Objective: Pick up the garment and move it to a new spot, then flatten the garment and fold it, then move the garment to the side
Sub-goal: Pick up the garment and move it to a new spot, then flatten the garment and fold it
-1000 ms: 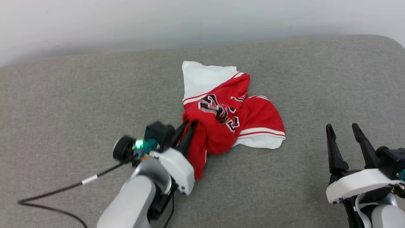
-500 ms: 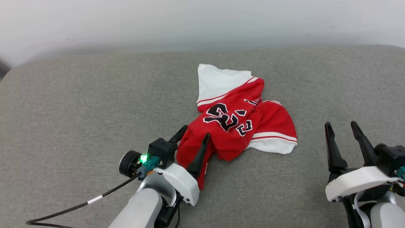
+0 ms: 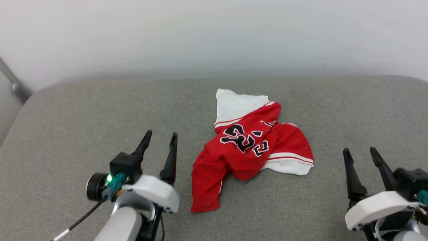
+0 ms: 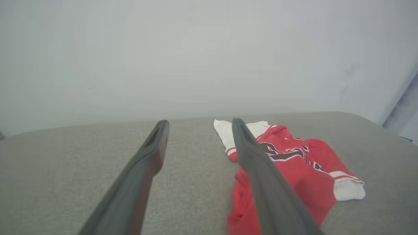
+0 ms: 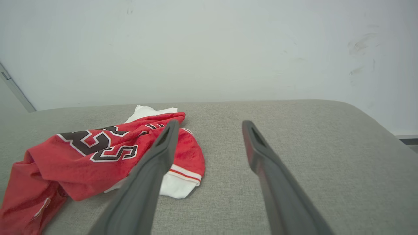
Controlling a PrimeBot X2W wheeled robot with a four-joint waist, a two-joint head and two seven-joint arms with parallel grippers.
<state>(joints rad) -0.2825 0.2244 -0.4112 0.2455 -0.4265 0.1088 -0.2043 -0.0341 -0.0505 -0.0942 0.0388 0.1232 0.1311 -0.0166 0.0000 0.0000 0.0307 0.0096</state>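
Observation:
The garment (image 3: 247,150) is a red jersey with white sleeves and black white-edged numbers, lying crumpled in a heap on the grey cushion (image 3: 83,113). Its lower red end trails toward the front. My left gripper (image 3: 160,136) is open and empty, a short way to the left of the heap. In the left wrist view the garment (image 4: 294,169) lies to the right of the open left gripper (image 4: 199,123), partly behind one finger. My right gripper (image 3: 359,152) stands open at the lower right, apart from the cloth. In the right wrist view the garment (image 5: 98,150) is left of the right gripper (image 5: 210,123).
A pale wall (image 3: 214,33) rises right behind the cushion's far edge. A grey metal bar (image 3: 15,85) slants at the far left. Bare cushion (image 5: 294,130) stretches on both sides of the heap. A black cable (image 3: 77,222) hangs from the left wrist.
My left gripper, shut on the garment's lower red part a second ago, has opened and drawn back to the left, leaving the cloth lying on the cushion. The head camera has tilted up.

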